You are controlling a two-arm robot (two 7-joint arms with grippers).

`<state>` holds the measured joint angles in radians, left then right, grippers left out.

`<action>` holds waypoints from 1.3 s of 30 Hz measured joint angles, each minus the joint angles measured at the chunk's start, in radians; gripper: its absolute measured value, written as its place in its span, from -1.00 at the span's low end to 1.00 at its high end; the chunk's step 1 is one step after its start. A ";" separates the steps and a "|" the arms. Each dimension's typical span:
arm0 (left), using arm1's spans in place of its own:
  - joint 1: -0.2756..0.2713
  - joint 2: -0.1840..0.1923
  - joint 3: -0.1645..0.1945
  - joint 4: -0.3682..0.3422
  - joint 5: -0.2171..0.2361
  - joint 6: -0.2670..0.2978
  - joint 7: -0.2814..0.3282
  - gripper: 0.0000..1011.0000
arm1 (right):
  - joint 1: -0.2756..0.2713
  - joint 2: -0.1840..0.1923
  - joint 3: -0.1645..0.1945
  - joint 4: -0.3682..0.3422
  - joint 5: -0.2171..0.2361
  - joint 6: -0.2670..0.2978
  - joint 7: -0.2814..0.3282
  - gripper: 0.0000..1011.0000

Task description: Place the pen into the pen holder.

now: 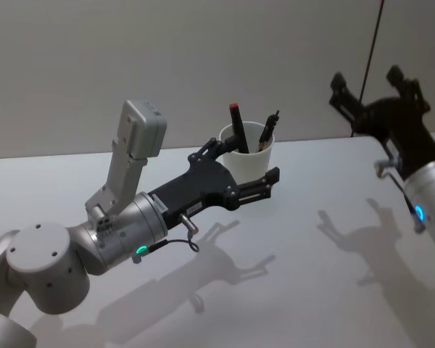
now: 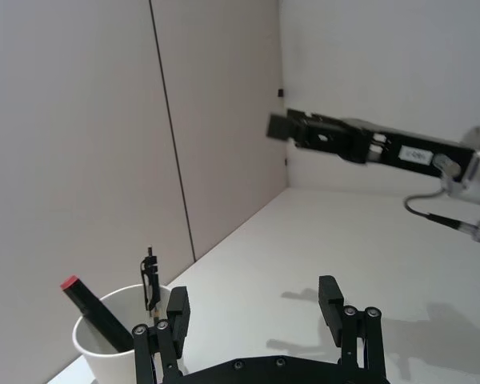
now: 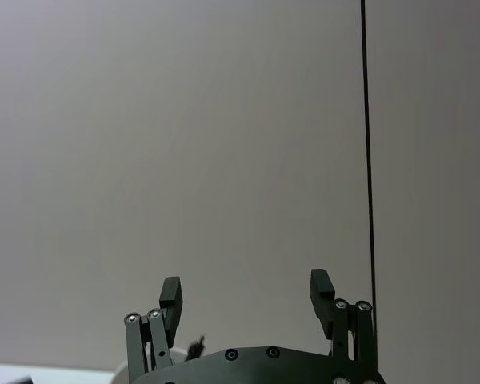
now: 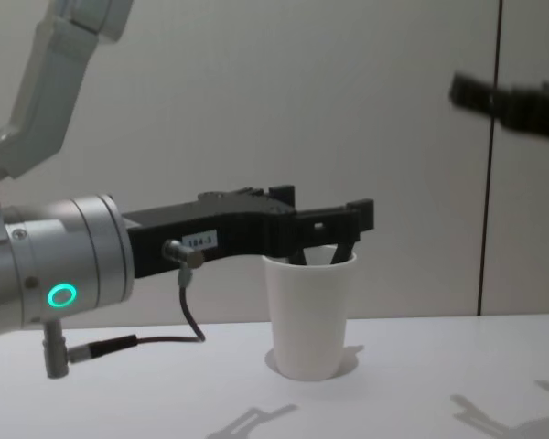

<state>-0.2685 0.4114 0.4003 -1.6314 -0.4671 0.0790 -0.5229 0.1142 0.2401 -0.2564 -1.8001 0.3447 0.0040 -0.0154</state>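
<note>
Two pens already in the cup; task looks essentially done.

Table (image 1: pixel 297 290) is bare apart from the pen holder (image 1: pixel 250 163), a white paper cup standing upright near the far wall. Left gripper (image 1: pixel 243 170) is level with the cup's rim, jaws spread wide and holding nothing; in the chest view it sits in front of the rim. Right gripper (image 1: pixel 373 90) is still moving, high and well apart on the right, jaws also wide and empty. Inside the cup: a black pen with a red cap (image 1: pixel 238 127) leaning against the wall, and a second black pen with a clip (image 1: pixel 268 130) beside it. Can't tell which one is the task pen. My read: placement is complete, only retracting the left arm is left.
</note>
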 joint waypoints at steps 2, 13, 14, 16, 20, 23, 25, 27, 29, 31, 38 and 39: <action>0.001 -0.001 0.002 0.000 0.010 -0.002 0.019 0.98 | -0.021 0.015 0.005 0.005 -0.009 0.005 0.014 0.98; 0.010 -0.009 0.017 0.001 0.084 -0.021 0.161 0.98 | -0.116 0.088 0.028 0.030 -0.051 0.028 0.073 0.98; 0.011 -0.010 0.019 0.002 0.095 -0.024 0.182 0.98 | -0.122 0.093 0.029 0.032 -0.054 0.029 0.077 0.98; 0.012 -0.011 0.021 0.002 0.104 -0.026 0.200 0.98 | -0.126 0.095 0.030 0.033 -0.055 0.030 0.079 0.98; 0.015 -0.014 0.027 0.002 0.131 -0.033 0.252 0.98 | -0.128 0.097 0.031 0.033 -0.057 0.031 0.081 0.98; 0.018 -0.017 0.031 0.003 0.153 -0.038 0.293 0.98 | -0.128 0.097 0.031 0.033 -0.057 0.031 0.081 0.98; 0.020 -0.019 0.034 0.003 0.168 -0.041 0.323 0.98 | -0.128 0.097 0.031 0.033 -0.057 0.031 0.082 0.98; 0.021 -0.020 0.036 0.004 0.179 -0.044 0.343 0.98 | -0.128 0.097 0.031 0.033 -0.057 0.031 0.082 0.98; 0.023 -0.022 0.039 0.004 0.195 -0.048 0.374 0.98 | -0.129 0.097 0.031 0.033 -0.057 0.031 0.082 0.98; 0.025 -0.023 0.042 0.004 0.209 -0.051 0.403 0.98 | -0.129 0.097 0.031 0.033 -0.057 0.031 0.082 0.98; 0.030 -0.028 0.050 0.005 0.250 -0.062 0.480 0.98 | -0.129 0.097 0.031 0.033 -0.057 0.030 0.082 0.98; 0.030 -0.028 0.051 0.005 0.253 -0.062 0.485 0.98 | -0.129 0.097 0.030 0.033 -0.057 0.030 0.082 0.98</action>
<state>-0.2382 0.3834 0.4515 -1.6262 -0.2138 0.0166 -0.0374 -0.0147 0.3375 -0.2259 -1.7667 0.2873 0.0341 0.0668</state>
